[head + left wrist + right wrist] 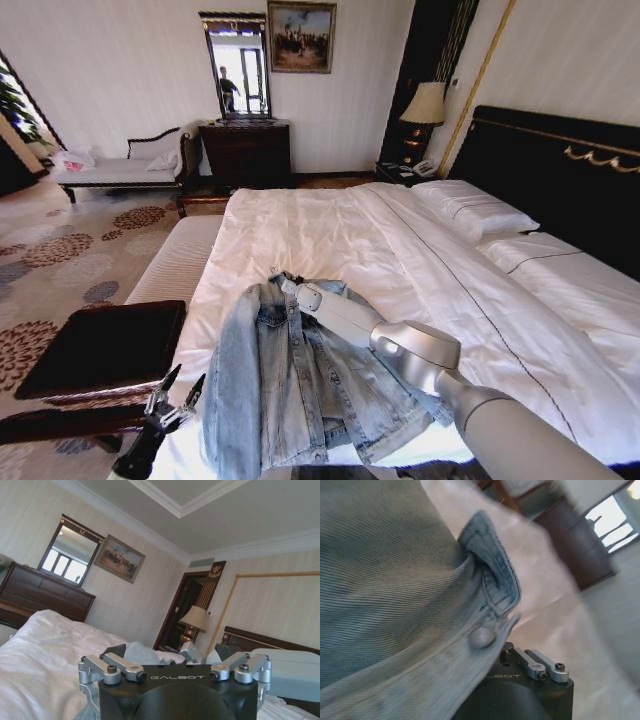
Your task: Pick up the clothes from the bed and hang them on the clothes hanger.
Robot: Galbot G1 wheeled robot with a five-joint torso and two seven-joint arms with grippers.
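Observation:
The clothes, a light-blue denim jacket (300,390), lie crumpled on the near end of the bed (340,230), on its white sheets. My right arm reaches in from the lower right, and the right gripper (284,282) is at the jacket's collar, against the fabric. In the right wrist view the denim collar and a metal button (482,636) lie right over the gripper body. My left gripper (180,388) hangs open and holds nothing, beside the bed's near left corner and left of the jacket; its spread fingers (116,652) face the room. The clothes hanger is out of view.
A dark wooden tray table (100,345) stands left of the bed, near the left gripper. A pale upholstered bench (175,260) runs along the bed's left side. Pillows (475,205) and the black headboard (560,170) are at right. A dresser (245,150) stands at the far wall.

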